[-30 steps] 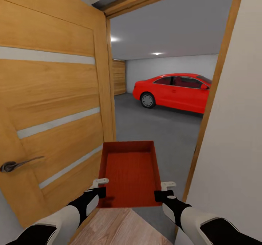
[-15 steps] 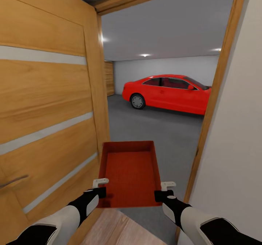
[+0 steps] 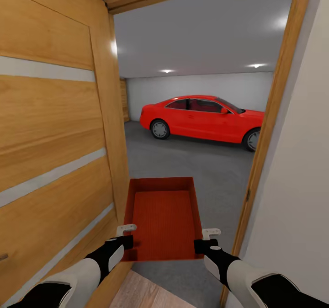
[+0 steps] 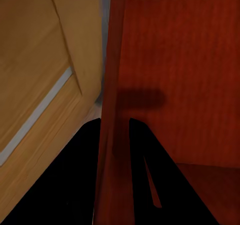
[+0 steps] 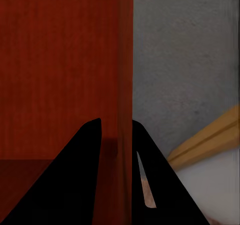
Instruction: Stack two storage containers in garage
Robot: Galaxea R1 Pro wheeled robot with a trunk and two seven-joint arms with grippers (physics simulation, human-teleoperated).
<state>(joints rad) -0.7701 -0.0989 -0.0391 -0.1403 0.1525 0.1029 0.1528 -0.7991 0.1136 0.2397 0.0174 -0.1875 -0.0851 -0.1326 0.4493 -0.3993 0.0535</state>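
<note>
Red storage container (image 3: 164, 219) in doorway, left gripper (image 3: 124, 243) and right gripper (image 3: 202, 246) each clamped on its side wall

It was a house doorway into a garage: a wooden door (image 3: 55, 130) filled the left, a red car (image 3: 201, 118) stood centre on concrete floor (image 3: 192, 161).

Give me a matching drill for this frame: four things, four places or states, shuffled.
1. bin
2. car
3. door
4. left gripper

A. swung open, at the robot's left
B. parked by the far wall
C. held between both grippers, in the doorway
D. clamped on the bin's side wall

Pairs: 1-C, 2-B, 3-A, 4-D
</note>
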